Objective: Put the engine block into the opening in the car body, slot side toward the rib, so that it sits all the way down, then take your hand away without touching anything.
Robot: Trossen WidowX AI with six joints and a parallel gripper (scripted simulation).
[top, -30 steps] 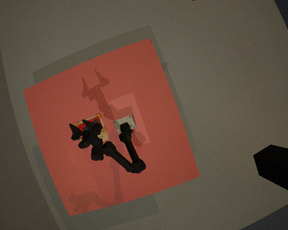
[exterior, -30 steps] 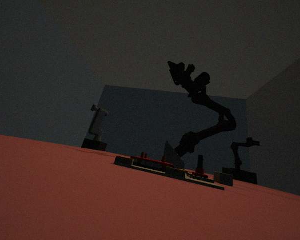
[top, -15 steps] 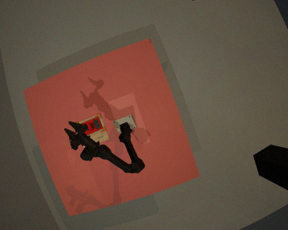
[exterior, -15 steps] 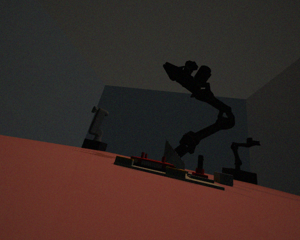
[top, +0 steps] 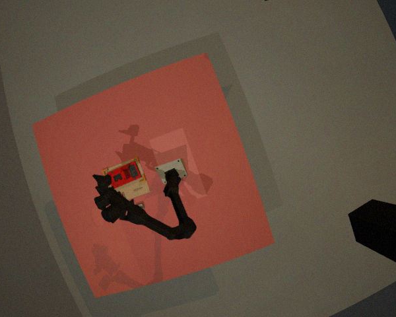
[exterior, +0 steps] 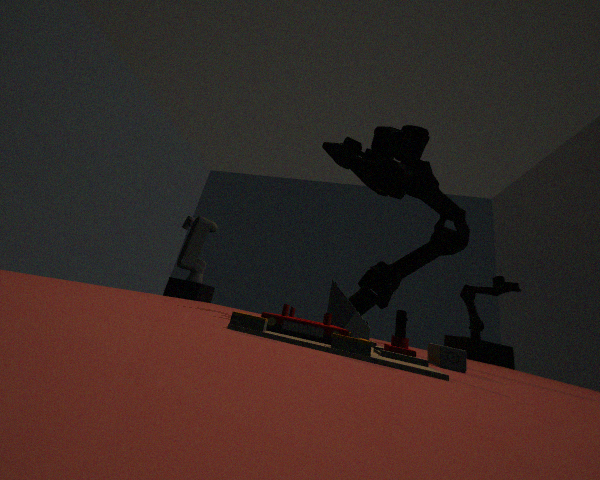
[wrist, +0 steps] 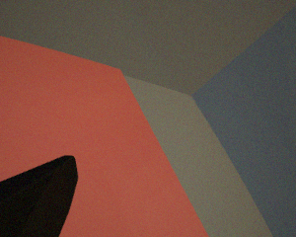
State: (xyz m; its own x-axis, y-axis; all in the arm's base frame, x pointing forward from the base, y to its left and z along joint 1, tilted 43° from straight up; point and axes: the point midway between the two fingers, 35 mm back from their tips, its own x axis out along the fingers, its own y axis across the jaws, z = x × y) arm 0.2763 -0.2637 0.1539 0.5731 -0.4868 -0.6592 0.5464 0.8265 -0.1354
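Observation:
My gripper (top: 101, 179) (exterior: 336, 148) (wrist: 191, 168) is open and empty, high above the table. The red car body (top: 123, 179) (exterior: 310, 321) lies on the cream tray (top: 145, 188) (exterior: 409, 367); it has dark recesses in its top in the top view, but I cannot make out the rib. A small grey block (top: 141, 205) (exterior: 446, 357), apparently the engine block, sits on the table beside the tray, outside the car body. The arm partly hides it in the top view, and its slot side is not clear. The wrist view shows neither part.
The arm's pale mounting plate (top: 160, 171) stands near the tray. A red piece with an upright black post (exterior: 400, 343) stands at one end of the tray. A white arm (exterior: 192, 248) and another black arm (exterior: 473, 312) stand in the background. A large black box (top: 379, 221) is far right.

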